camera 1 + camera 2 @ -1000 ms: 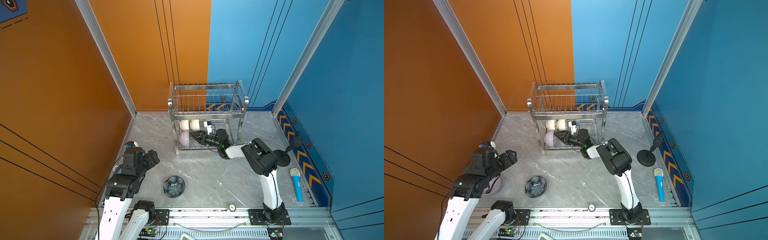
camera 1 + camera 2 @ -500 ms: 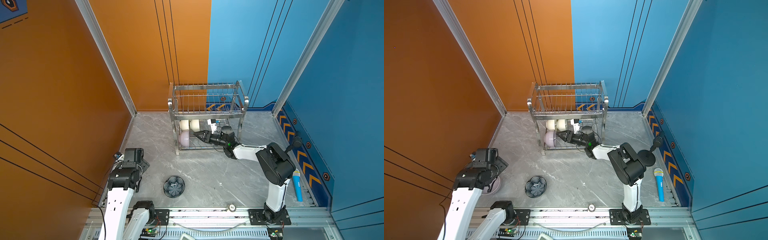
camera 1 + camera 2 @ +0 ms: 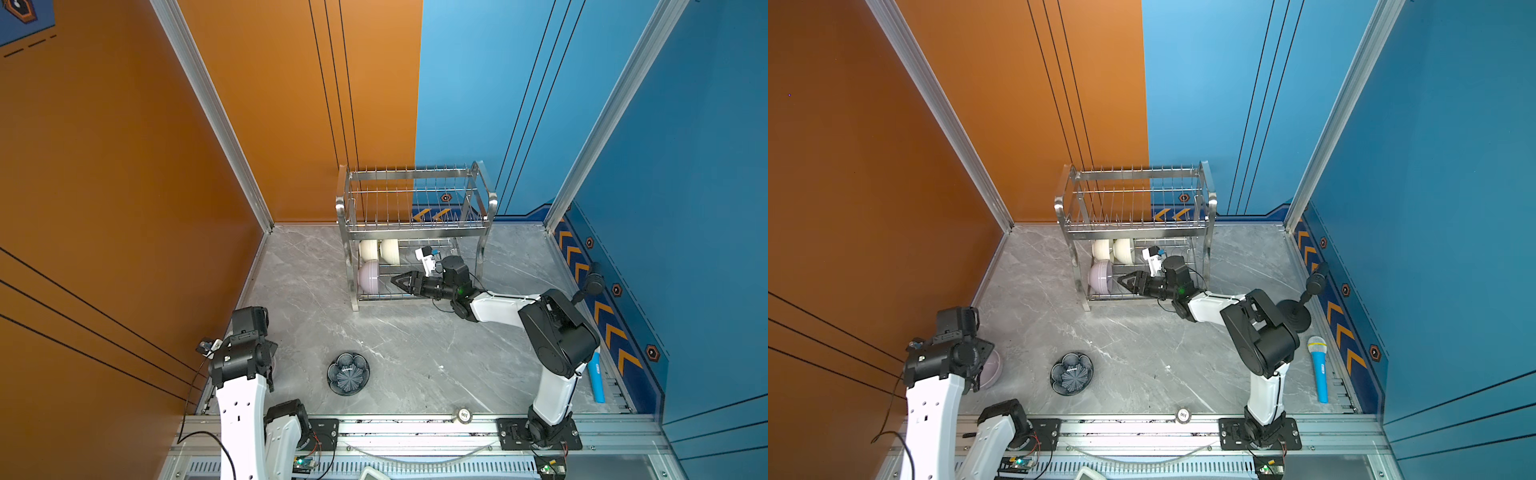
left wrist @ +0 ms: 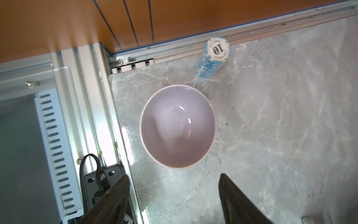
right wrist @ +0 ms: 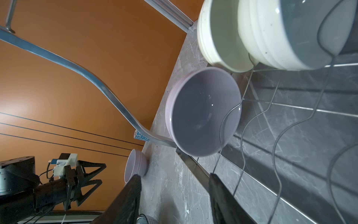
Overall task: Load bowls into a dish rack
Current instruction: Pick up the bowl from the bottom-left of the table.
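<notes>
Grey marble tabletop (image 4: 280, 126) lay beneath my left pincer (image 4: 173, 175), jaws spread wide and empty, the lilac bowl (image 4: 177, 126) upright just beyond its tips; I judged one finger should drop inside the rim, one outside, squarely.

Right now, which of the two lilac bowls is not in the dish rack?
The lilac bowl upright on the table, beside the blue chip stack. The other lilac bowl stands on edge in the lower tier of the dish rack.
</notes>
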You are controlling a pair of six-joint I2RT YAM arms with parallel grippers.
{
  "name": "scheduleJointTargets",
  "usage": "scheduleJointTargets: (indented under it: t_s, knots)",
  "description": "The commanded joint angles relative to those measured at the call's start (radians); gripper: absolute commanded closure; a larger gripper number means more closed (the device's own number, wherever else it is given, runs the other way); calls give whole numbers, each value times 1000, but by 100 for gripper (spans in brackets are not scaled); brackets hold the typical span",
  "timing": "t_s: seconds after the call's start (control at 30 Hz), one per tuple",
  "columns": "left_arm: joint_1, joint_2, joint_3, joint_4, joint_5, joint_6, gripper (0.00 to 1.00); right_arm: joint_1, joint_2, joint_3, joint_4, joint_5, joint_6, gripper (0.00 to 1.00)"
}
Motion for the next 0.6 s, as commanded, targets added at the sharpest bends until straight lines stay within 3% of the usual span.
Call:
scheduleJointTargets:
  t_s: [0.0,0.27,0.57]
  knots:
    - [54,25,-26,-29,34,-2,27,-8,-28,-3,-51,8,-38,43]
    - [184,49,-85,-22,64,4,23,-9,-22,-4,-66,12,-42,43]
    - [259,98,-156,87,143,-1,22,-12,-19,-10,-67,14,-50,43]
